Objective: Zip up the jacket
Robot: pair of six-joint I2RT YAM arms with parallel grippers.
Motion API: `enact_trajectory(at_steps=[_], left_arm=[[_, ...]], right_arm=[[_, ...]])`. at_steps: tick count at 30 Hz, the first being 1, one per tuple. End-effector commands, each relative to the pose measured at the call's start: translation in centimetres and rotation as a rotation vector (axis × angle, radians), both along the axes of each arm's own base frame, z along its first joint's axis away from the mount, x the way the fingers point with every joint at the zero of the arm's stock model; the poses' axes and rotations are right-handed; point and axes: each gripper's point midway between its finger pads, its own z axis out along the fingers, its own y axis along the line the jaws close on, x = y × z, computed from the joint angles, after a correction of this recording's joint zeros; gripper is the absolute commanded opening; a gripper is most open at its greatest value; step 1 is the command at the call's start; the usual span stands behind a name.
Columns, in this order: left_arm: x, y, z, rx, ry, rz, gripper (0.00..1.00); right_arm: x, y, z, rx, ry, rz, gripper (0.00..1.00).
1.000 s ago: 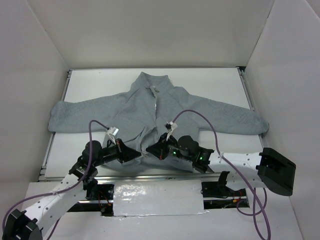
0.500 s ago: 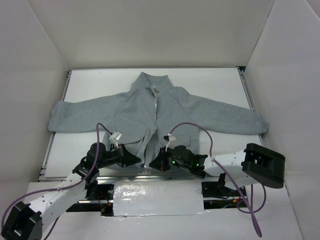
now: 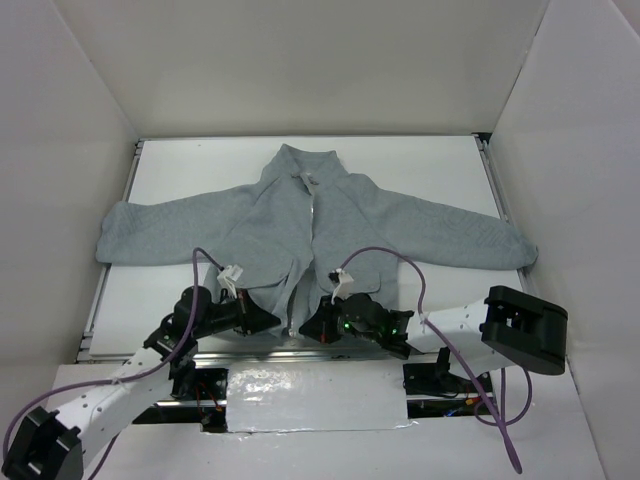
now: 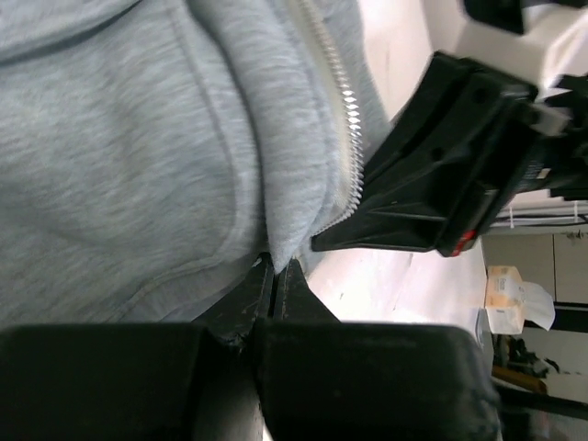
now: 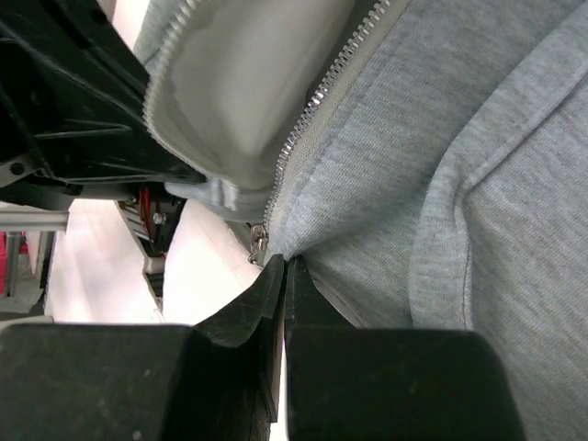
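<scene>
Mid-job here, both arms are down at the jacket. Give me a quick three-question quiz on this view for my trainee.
1. True or false: the left gripper hangs open above the collar.
2. Which part of the jacket does the right gripper pinch? A collar; B sleeve cuff; C bottom hem beside the zipper.
3. Fill in: near the bottom hem, the zipper's two rows of teeth lie ____ (joined/apart).
Key: 1 false, it is shut on the bottom hem; 2 C; 3 apart.
</scene>
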Motion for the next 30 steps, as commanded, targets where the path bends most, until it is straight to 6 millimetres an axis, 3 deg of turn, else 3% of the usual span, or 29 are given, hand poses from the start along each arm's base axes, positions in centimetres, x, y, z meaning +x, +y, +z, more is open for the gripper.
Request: enact_trajectory(at_steps=[1, 2, 7, 11, 17, 30], left_arm=[[0.3, 0.1, 1.3, -0.006, -0.039, 0.016, 0.0], [0.4, 0.0, 2.1, -0.024, -0.049, 0.021, 0.0], [0.7, -0.3, 4.1, -0.088, -0.062, 0.038, 0.0], [0.7, -0.3, 5.1, -0.148, -0.076, 0.06, 0.0], [0.9, -0.5, 7.0, -0.223, -0.091, 0.069, 0.0], [0.7, -0.7, 6.6, -0.234, -0.074, 0.061, 0.0]], right_arm=[[0.3, 0.5, 2.1, 0.088, -0.048, -0.007, 0.0], [0.2, 0.8, 3.4, 0.14, -0.075, 0.01, 0.0], [-0.2, 0.2, 5.9, 0.251, -0.134, 0.019, 0.0], [0.2, -0.4, 7.2, 0.303, -0.172, -0.011, 0.0], [0.6, 0.5, 8.3, 0.313, -0.194, -0.002, 0.0], [1.3, 0.1, 9.2, 0.341, -0.212, -0.049, 0.0]])
